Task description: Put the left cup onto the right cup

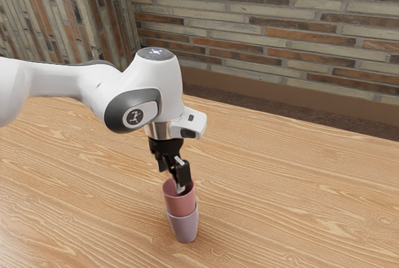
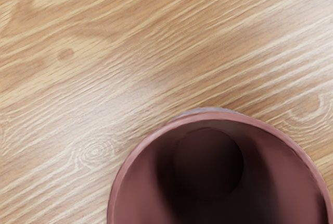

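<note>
- The table (image 1: pixel 299 181) is a light wood top with long, streaky grain running across it. A few knots and swirls show up close (image 2: pixel 104 52). It looks smooth and slightly glossy.
- The room is basically all brick. A brick wall (image 1: pixel 280 25) in reds, browns and greys with pale mortar runs along the back. A second stretch of the same brick angles in at the exterior view's upper left.
- Between the far table edge and the wall there's a dark strip of floor (image 1: pixel 280 103).
- The white arm (image 1: pixel 93 87) comes in from the exterior view's left and bends down over the middle of the table.
- The black gripper (image 1: pixel 181 181) points down, right at the rim of the reddish-pink cup (image 1: pixel 177 201).
- That reddish-pink cup sits upright, nested in the mouth of the lavender cup (image 1: pixel 184 225). The lavender one stands on the table near the front edge.
- From the wrist camera you look straight down into the reddish-pink cup (image 2: pixel 218 172) and its dark round bottom. Just a sliver of the lavender cup's rim (image 2: pixel 208 111) peeks out past it.
- Honestly I can't tell if the gripper is clamped on the cup or has let go, since it's hard to read from this angle.
</note>
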